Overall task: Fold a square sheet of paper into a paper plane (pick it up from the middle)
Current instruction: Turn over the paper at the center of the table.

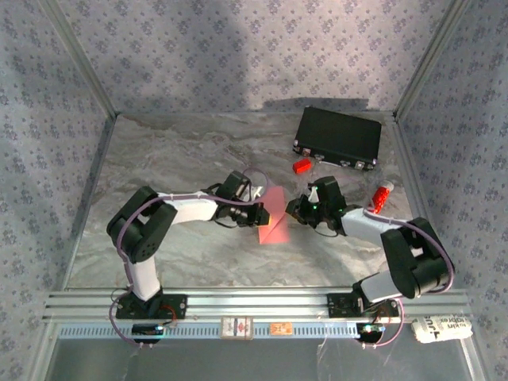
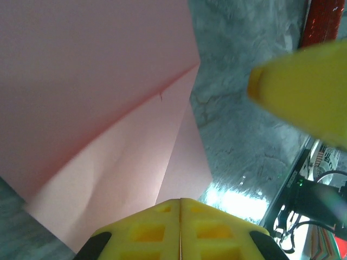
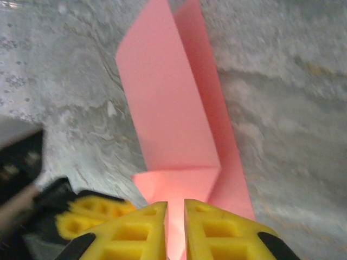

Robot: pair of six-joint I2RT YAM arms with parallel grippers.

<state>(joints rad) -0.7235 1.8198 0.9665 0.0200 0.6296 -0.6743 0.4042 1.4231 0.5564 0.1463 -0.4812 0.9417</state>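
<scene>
Fingers (image 2: 146, 233) of moulded yellow plastic, their faces cut with square pockets, close the left gripper (image 2: 180, 207) on the sheet of paper (image 2: 108, 108), the two halves meeting in a hairline seam. The sheet is thin, matte and salmon-pink. It fans up and away from those fingertips in flat overlapping layers, divided by crisp straight creases that run diagonally. In the overhead view it stands between the two sets of fingertips as a slanted pink panel. Under it lies the table (image 1: 159, 175), a smooth grey surface veined like marble. The right gripper (image 3: 174, 208) faces the left across the sheet. Its yellow fingers (image 3: 217, 233) stand a narrow slit apart, and a small triangular flap of the paper runs down into that slit; whether the pads press it I cannot tell. From there a long narrow fold rises away from the fingertips. Beyond the right fingers sits a small red block (image 1: 302, 166), and farther off a flat black case (image 1: 337, 136) with metal latches. A red-and-white tube (image 1: 382, 196) lies to the right.
</scene>
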